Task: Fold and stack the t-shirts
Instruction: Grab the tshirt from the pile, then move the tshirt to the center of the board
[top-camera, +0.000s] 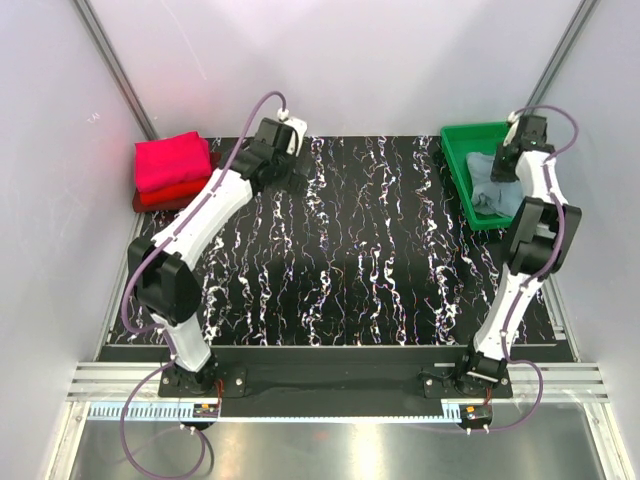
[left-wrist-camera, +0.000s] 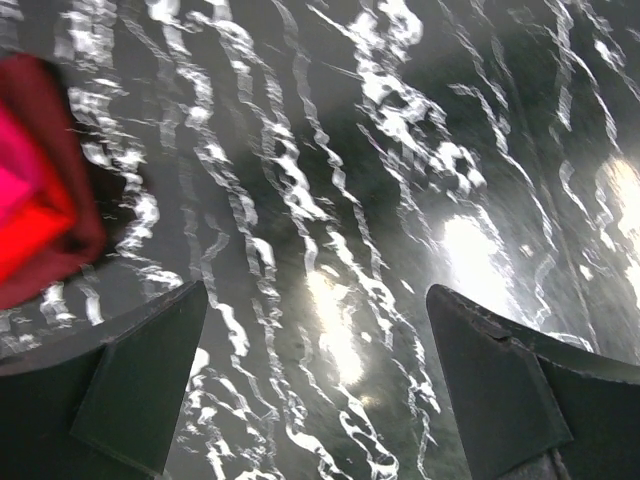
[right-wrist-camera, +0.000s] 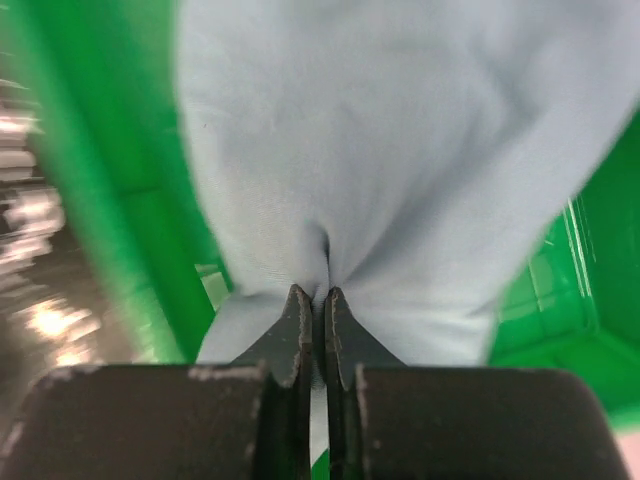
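A grey-blue t-shirt (top-camera: 495, 190) lies crumpled in the green tray (top-camera: 463, 140) at the back right. My right gripper (right-wrist-camera: 315, 295) is over the tray, shut on a pinch of this shirt's cloth (right-wrist-camera: 400, 160). A folded magenta-pink t-shirt (top-camera: 172, 160) lies on a folded red t-shirt (top-camera: 165, 194) at the back left; both show at the left edge of the left wrist view (left-wrist-camera: 35, 190). My left gripper (left-wrist-camera: 315, 380) is open and empty, above the marbled table just right of that stack.
The black marbled mat (top-camera: 340, 250) covers the table between the arms. Grey walls close in the left, back and right. A metal rail (top-camera: 340, 385) runs along the near edge by the arm bases.
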